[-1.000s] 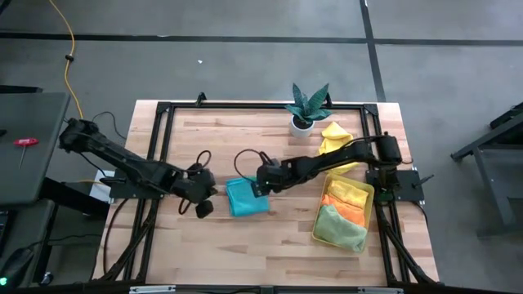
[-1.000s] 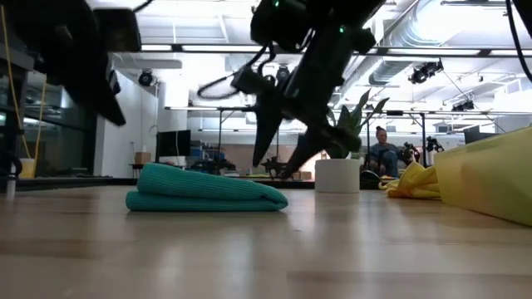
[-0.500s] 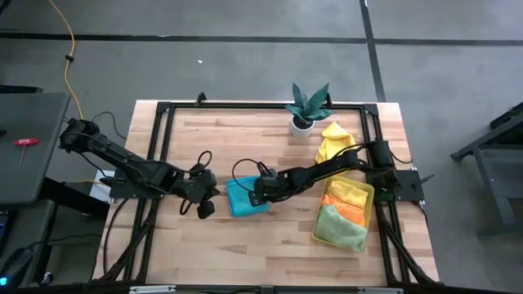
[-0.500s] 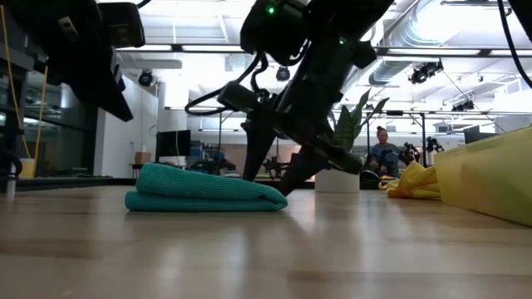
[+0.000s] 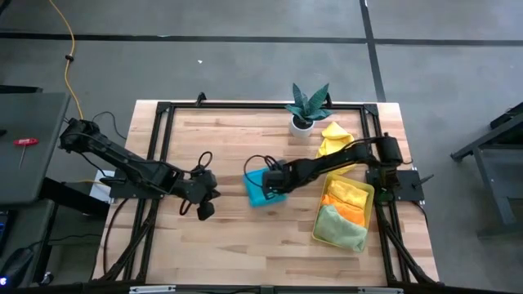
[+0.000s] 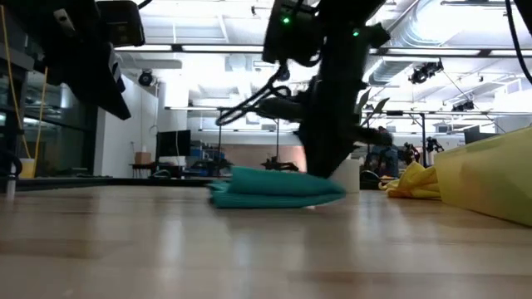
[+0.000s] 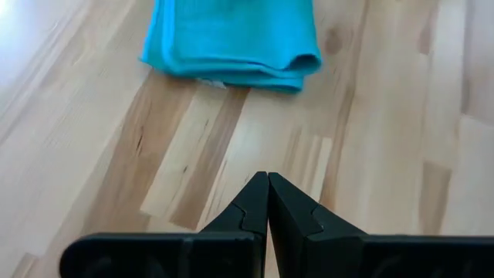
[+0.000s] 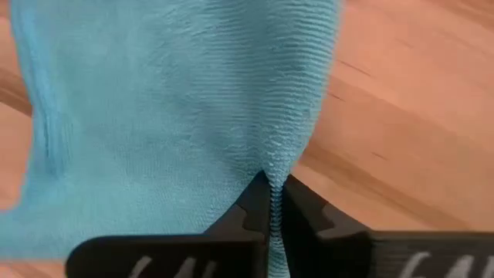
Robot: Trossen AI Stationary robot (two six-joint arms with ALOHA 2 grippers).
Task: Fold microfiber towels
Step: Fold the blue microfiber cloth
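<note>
Folded teal towel: lies flat near the middle of the wooden worktop, its edge pinched between the closed jaws of the right gripper. Left gripper: jaws together on nothing, above bare wood near the teal towel, apart from it. Translucent yellow tray: at the worktop's right, holding yellow, orange and pale green towels. Loose yellow towel: beside the potted plant.

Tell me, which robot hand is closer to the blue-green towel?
Right. The right gripper is shut on the teal towel's edge. The left gripper is shut and empty, off to the towel's side, not touching.
</note>
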